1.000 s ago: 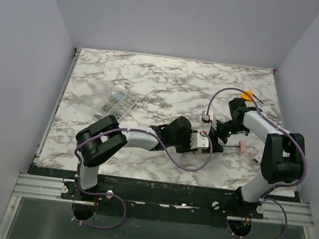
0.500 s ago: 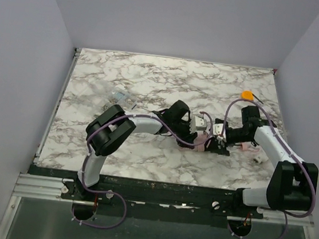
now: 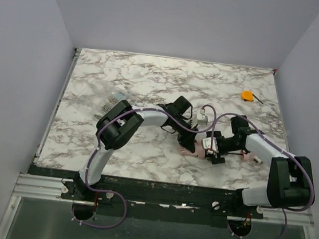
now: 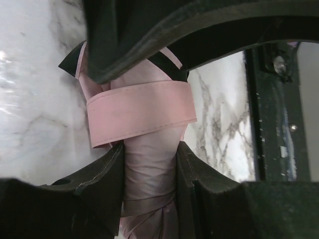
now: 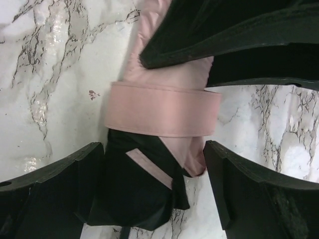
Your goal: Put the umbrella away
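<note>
Surface: grey-veined white marble tabletop [image 3: 152,78], pale lilac walls [image 3: 177,17] on three sides. Item: folded pink umbrella [image 3: 192,152], lying near the front edge, right of centre (strap [image 4: 142,112] banded across it). Left gripper [image 4: 149,169] clamped on it; right gripper [image 5: 152,164] spread wide astride it.

We see the white-and-black left arm [image 3: 148,118] and right arm [image 3: 263,146] meeting right of centre on the grey-veined marble tabletop [image 3: 153,72], over a pale pink folding umbrella [image 3: 192,153] lying there. A small orange object [image 3: 247,95] sits well apart; a clear packet [image 3: 110,103] lies beside the left arm.
</note>
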